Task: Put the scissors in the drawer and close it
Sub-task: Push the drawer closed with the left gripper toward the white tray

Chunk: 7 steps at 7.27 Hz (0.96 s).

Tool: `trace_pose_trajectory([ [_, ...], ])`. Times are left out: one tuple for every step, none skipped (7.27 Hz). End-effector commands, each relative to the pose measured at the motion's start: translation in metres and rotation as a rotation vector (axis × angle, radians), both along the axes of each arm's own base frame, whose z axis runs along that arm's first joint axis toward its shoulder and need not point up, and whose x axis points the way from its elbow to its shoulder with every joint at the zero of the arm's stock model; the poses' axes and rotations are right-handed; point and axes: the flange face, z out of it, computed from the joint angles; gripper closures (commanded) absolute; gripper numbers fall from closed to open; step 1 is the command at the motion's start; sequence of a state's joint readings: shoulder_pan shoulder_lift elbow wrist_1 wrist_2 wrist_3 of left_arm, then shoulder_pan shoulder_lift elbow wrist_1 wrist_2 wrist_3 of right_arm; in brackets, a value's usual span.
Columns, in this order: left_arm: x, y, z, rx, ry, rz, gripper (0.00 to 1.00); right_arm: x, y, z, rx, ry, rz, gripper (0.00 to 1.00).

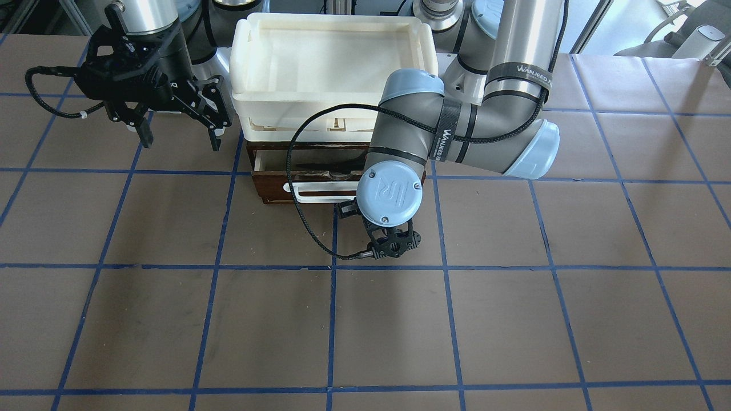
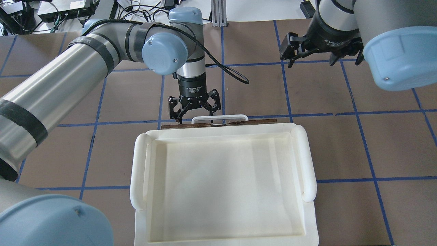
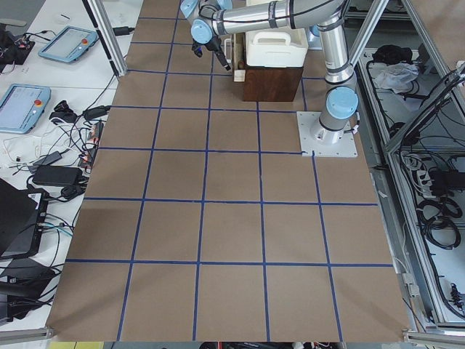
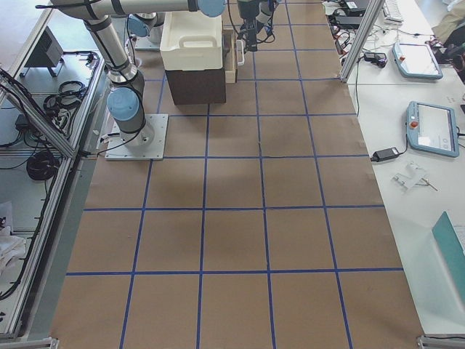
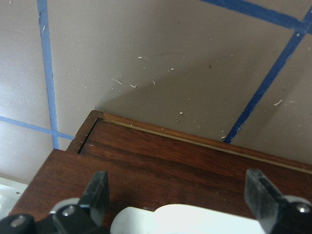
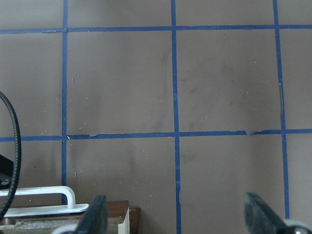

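The dark-brown drawer (image 1: 273, 193) stands partly pulled out beneath the stacked white trays, showing its pale inside. The scissors (image 1: 325, 166) lie in it as a slim dark shape, partly hidden by my left arm. My left gripper (image 2: 195, 119) is open at the drawer front, and its fingers (image 5: 100, 195) straddle the left end of the white bar handle (image 2: 220, 117) without closing on it. In the left wrist view the handle (image 5: 185, 219) sits low between the fingers against the brown drawer front (image 5: 161, 161). My right gripper (image 1: 177, 128) hangs open and empty in the air, off to the side of the trays.
A stack of white plastic trays (image 2: 307, 164) sits on top of the drawer's cabinet and hides most of it from above. A black cable (image 1: 294, 188) loops from my left wrist across the drawer front. Brown table paper with blue grid lines (image 1: 331, 319) surrounds the cabinet.
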State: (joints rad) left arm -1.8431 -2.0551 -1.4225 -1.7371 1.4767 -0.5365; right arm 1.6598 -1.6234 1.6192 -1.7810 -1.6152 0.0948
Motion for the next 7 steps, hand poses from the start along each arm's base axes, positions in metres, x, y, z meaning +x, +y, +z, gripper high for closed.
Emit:
trace_pose_trajectory([
  [-0.001, 0.005, -0.001, 0.027, 0.001, 0.004, 0.0, 0.0, 0.0, 0.0, 0.0, 0.0, 0.001, 0.0],
  [-0.003, 0.006, 0.001, 0.031, 0.009, 0.008, 0.0, 0.0, 0.0, 0.0, -0.002, -0.001, 0.002, 0.0],
  [-0.002, 0.009, 0.002, 0.046, 0.006, 0.009, 0.0, 0.0, 0.0, 0.0, -0.002, -0.001, 0.003, 0.0],
  [-0.001, 0.013, 0.004, 0.058, 0.0, 0.008, 0.0, 0.0, 0.0, -0.001, 0.001, 0.001, 0.003, 0.0],
  [0.0, 0.015, 0.005, 0.068, -0.004, 0.007, 0.0, 0.0, 0.0, 0.0, 0.0, 0.004, 0.004, 0.0],
  [0.001, 0.018, 0.003, 0.076, -0.005, 0.008, 0.0, 0.0, 0.0, 0.003, -0.002, -0.001, 0.005, 0.0],
  [0.002, 0.02, 0.002, 0.08, -0.013, 0.004, 0.0, 0.0, 0.001, 0.003, 0.0, -0.004, -0.004, 0.0],
])
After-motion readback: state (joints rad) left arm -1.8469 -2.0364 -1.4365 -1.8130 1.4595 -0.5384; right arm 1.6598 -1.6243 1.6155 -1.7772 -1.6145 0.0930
